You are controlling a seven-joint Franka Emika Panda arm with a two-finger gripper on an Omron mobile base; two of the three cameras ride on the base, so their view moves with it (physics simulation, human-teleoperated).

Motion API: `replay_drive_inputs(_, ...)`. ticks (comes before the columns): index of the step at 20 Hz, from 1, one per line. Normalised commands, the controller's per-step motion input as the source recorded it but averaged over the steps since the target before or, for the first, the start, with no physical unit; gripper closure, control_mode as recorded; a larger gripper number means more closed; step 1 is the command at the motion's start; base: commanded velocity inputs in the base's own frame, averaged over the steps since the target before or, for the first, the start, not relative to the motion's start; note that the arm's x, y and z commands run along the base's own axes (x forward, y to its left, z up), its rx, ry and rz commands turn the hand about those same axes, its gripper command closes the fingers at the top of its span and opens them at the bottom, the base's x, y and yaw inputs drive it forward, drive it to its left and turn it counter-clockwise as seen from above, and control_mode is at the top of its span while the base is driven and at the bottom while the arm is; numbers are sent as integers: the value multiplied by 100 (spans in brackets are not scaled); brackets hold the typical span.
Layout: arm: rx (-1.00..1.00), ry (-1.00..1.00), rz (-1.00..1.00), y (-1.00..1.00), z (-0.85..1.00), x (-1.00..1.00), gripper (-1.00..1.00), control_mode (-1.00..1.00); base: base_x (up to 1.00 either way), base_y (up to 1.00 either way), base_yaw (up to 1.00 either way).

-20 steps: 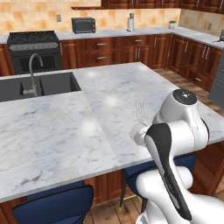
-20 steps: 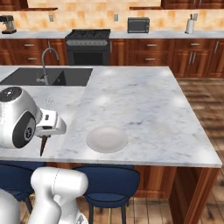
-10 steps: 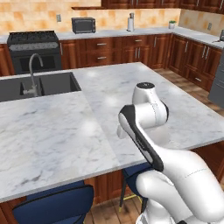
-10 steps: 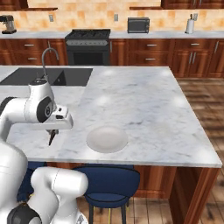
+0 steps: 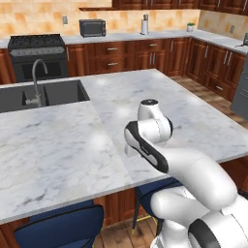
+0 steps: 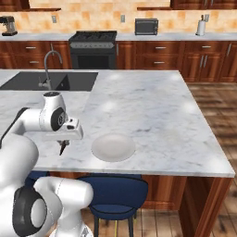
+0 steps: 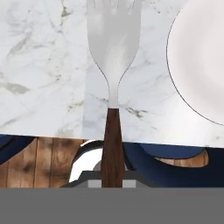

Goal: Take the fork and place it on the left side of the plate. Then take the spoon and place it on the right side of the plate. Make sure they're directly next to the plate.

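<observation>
The fork (image 7: 113,48) hangs in my gripper (image 6: 63,141), which is shut on its dark reddish-brown handle (image 7: 113,144). Its silvery tines point away from the hand, over the marble counter near the front edge. The off-white plate (image 6: 113,147) lies on the counter just right of the gripper in the right base view, and its rim (image 7: 192,65) curves in at the right of the hand view, a small gap from the fork. In the left base view my arm (image 5: 147,131) bends over the counter's near edge. The spoon is out of view.
The counter's front edge (image 6: 139,172) lies just below the plate, with blue stools (image 6: 115,192) tucked under it. A sink with a faucet (image 6: 48,69) is set in the counter at the back left. The stove (image 6: 94,41) and microwave (image 6: 146,26) stand along the far wall.
The arm has swung forward over the counter, and the gripper has carried the fork a little rightward toward the plate's left side. The plate has not moved.
</observation>
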Motion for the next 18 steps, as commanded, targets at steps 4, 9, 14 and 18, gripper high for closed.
replay_drive_inputs(4,0,-5,-3,0,-46,39,100,-100,0,0,0)
replay_drive_inputs(9,0,-3,-3,0,-40,46,100,-100,0,0,0)
replay_drive_inputs(14,0,-1,-2,0,-38,24,100,-100,0,0,0)
replay_drive_inputs(18,0,0,-1,0,-31,16,100,-100,0,0,0)
